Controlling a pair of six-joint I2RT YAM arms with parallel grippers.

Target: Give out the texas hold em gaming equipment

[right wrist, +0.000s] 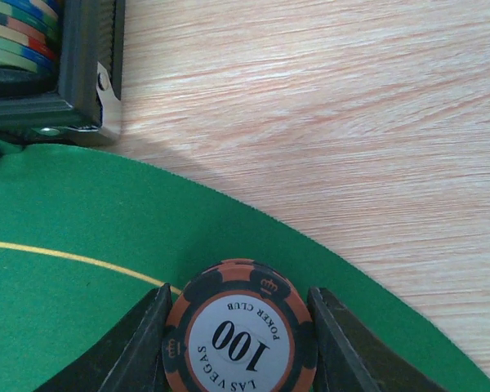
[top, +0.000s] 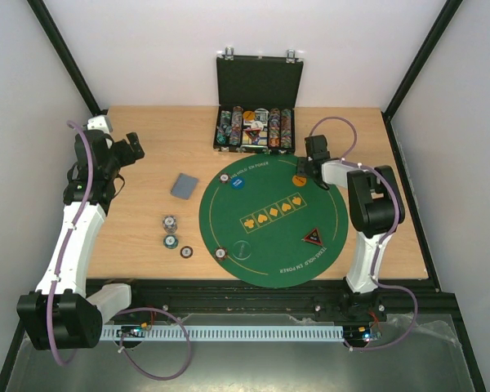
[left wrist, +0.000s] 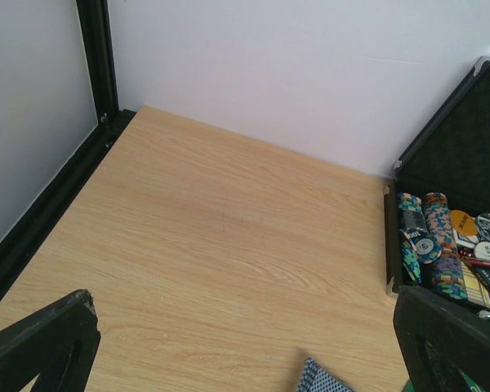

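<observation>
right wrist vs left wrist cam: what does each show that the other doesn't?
Right wrist only: the right gripper partly open, its fingers either side of an orange-and-black 100 chip, over the green felt mat.
Left wrist only: the left gripper wide open with nothing between its fingers, a corner of the grey-blue playing cards, the raised lid, the white back wall.
Both: the wooden table and the black case with its chip rows.

Top external: high above the near edge of the table (top: pixel 147 245), looking down on all of it. Left wrist: well above the table, left of the black case (top: pixel 256 77), facing the back wall (left wrist: pixel 269 73). Right wrist: close, looking down by the case's front right corner. All three show the case.
</observation>
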